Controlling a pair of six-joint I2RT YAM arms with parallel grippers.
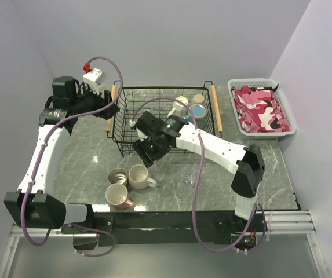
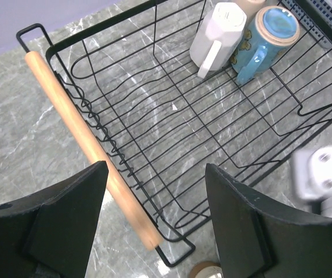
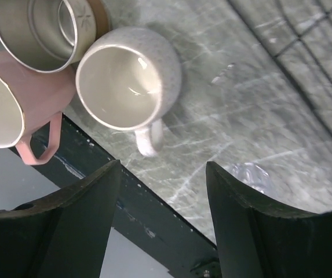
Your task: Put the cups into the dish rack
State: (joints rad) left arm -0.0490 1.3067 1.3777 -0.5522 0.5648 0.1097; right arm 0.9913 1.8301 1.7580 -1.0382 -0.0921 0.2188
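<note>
The black wire dish rack (image 1: 160, 88) holds a white mug (image 1: 180, 105), a blue mug (image 1: 198, 110) and a tan cup (image 1: 198, 98) in its far right corner. On the table in front stand a steel cup (image 1: 117, 175), a white mug (image 1: 138, 175), a pink mug (image 1: 117, 197) and a clear glass (image 1: 187, 179). My left gripper (image 1: 109, 110) is open and empty above the rack's left wooden handle (image 2: 90, 145). My right gripper (image 1: 145, 155) is open and empty, above the table between the white mug (image 3: 128, 78) and the glass (image 3: 250, 174).
A white plastic basket (image 1: 235, 110) with pink camouflage cloth stands at the far right. The table's near edge (image 3: 125, 191) lies in front of my right gripper. The steel cup (image 3: 35, 29) and pink mug (image 3: 9, 104) touch the white mug.
</note>
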